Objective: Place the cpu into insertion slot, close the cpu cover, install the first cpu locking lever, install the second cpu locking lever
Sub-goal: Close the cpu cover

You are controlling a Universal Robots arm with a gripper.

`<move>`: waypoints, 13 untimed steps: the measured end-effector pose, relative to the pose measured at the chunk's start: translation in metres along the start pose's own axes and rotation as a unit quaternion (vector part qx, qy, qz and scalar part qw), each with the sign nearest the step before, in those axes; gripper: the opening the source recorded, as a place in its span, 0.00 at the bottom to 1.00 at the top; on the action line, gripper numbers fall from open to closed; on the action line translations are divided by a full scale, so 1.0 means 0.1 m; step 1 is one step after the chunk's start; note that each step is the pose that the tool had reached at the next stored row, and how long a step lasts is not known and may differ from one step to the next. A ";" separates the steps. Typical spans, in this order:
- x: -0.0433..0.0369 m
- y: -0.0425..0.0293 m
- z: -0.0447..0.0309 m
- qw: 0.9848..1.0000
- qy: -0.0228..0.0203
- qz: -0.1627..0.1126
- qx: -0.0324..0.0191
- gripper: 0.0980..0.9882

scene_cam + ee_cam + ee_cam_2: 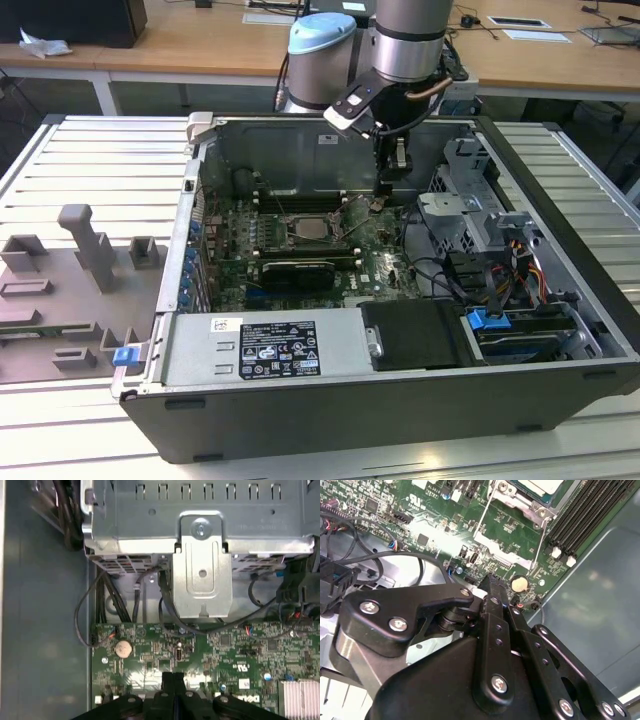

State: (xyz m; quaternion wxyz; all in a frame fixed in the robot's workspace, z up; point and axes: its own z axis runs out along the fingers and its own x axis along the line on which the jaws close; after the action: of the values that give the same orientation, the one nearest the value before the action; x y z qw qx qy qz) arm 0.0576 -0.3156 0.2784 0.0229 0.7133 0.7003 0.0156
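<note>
Tool (383, 198): closed, empty; I have it low at the exterior view's right of the insertion slot (308, 228), likely to push a locking lever (540, 542).

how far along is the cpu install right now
Looks done: the cpu lies in the insertion slot, the cpu cover flat around it. In hand: nothing; the pincer is shut and empty above the board beside the slot, near the coin battery. Left: the thin wire levers, and I cannot tell whether either is latched.

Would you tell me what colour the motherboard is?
The motherboard is green, clearest in the first wrist view.
</note>
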 end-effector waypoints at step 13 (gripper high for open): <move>0.001 0.047 0.049 1.000 0.000 0.000 0.000 0.01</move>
State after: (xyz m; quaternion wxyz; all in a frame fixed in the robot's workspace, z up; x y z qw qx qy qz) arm 0.0626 -0.3156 0.2738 0.0230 0.7133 0.7003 0.0156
